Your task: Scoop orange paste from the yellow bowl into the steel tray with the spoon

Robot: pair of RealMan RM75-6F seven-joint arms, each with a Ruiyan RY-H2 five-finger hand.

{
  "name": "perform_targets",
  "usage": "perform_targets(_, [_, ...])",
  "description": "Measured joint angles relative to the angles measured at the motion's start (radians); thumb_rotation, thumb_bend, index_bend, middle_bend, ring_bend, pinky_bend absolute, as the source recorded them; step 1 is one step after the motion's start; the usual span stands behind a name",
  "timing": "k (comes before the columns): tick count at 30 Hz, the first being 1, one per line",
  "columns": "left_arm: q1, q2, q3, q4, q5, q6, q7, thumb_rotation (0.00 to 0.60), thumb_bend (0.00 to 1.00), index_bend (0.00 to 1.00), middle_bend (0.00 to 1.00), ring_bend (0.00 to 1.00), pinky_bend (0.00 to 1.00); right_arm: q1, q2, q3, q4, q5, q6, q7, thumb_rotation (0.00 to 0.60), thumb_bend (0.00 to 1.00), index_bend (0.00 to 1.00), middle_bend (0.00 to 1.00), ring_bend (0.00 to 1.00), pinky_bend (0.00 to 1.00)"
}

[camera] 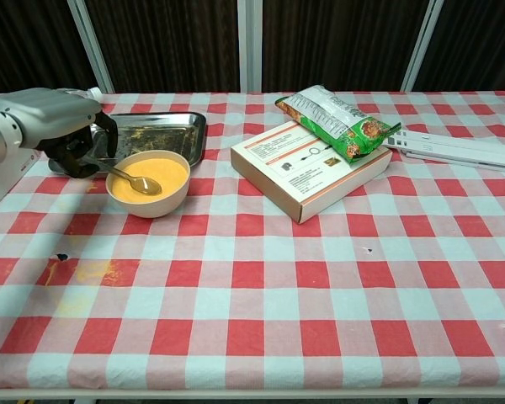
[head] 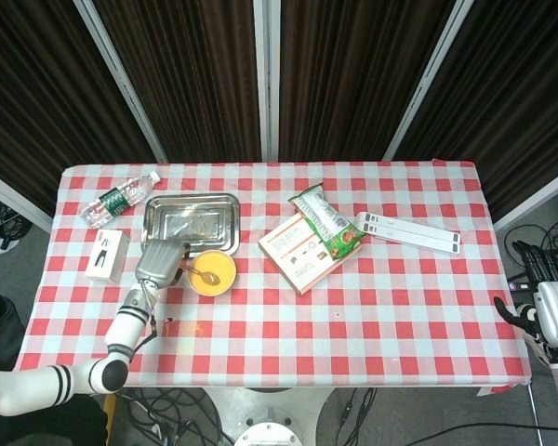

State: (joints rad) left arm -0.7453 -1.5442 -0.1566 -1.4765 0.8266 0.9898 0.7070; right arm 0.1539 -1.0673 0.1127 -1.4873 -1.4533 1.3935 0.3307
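The yellow bowl (camera: 149, 182) (head: 213, 272) holds orange paste and sits just in front of the steel tray (camera: 156, 132) (head: 192, 219). My left hand (camera: 63, 128) (head: 161, 263) hovers at the bowl's left side and grips the spoon (camera: 135, 179) by its handle. The spoon's tip lies over the paste inside the bowl. My right hand (head: 551, 313) hangs off the table's right edge, far from the bowl; whether its fingers are apart is not clear.
A white box (head: 106, 255) and a water bottle (head: 119, 197) lie left of the tray. A cardboard box (camera: 310, 167) with a green snack bag (camera: 338, 119) on it sits mid-table, a white strip (camera: 454, 149) beyond. Orange spill (camera: 80, 275) stains the cloth in front.
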Motion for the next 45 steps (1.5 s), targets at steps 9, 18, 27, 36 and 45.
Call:
perform_targets(9, [-0.017,-0.004,0.008,0.029,-0.014,-0.025,-0.023,0.6,0.43,0.53,0.94,0.92,0.94,-0.004,-0.001,-0.001,0.001,0.002,0.002,0.001,0.6,0.23,0.01,0.06,0.0,0.06])
perform_targets(18, [-0.021,0.006,0.026,0.015,-0.017,-0.034,-0.046,0.6,0.43,0.55,0.95,0.92,0.94,-0.005,-0.001,-0.001,0.0,0.003,0.002,0.002,0.6,0.23,0.01,0.06,0.0,0.06])
perform_targets(27, [-0.023,0.011,0.033,0.001,-0.009,-0.019,-0.056,0.6,0.43,0.57,0.95,0.92,0.94,-0.006,0.0,-0.003,-0.006,0.002,0.001,-0.006,0.6,0.23,0.01,0.06,0.0,0.06])
perform_targets(36, [-0.032,0.013,0.041,0.002,-0.023,-0.021,-0.051,0.6,0.43,0.57,0.95,0.92,0.94,-0.011,0.001,-0.003,-0.009,0.003,0.006,-0.007,0.6,0.23,0.01,0.06,0.0,0.06])
perform_targets(45, [-0.037,0.011,0.047,0.009,-0.031,-0.016,-0.047,0.6,0.43,0.6,0.95,0.92,0.94,-0.012,0.0,-0.002,-0.01,0.002,0.008,-0.006,0.6,0.23,0.01,0.06,0.0,0.06])
